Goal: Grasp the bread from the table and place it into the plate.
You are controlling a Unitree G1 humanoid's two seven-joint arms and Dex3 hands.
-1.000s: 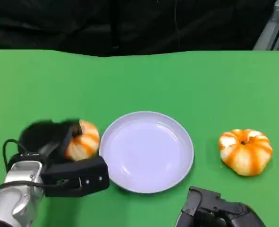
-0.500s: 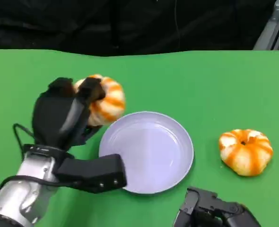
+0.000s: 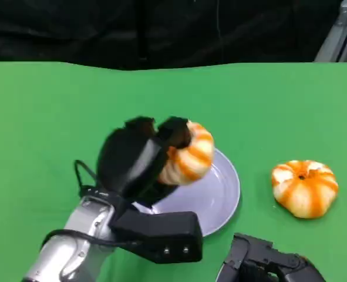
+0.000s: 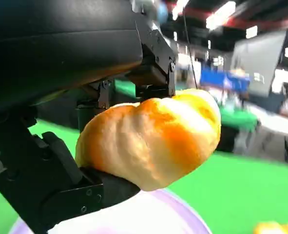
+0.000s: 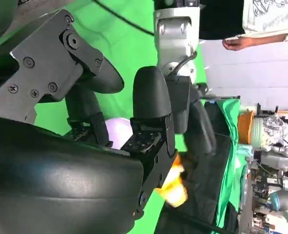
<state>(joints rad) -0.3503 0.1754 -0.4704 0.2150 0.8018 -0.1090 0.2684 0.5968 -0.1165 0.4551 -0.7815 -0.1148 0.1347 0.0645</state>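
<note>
Head view: left hand (image 3: 139, 157) grips bread (image 3: 188, 154) above the plate (image 3: 223, 197), likely for release. Right hand (image 3: 267, 261) near the table edge, state unclear. Second bread (image 3: 305, 187) sits apart.

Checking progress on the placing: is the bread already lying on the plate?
No, the left hand holds the bread above the plate.
</note>
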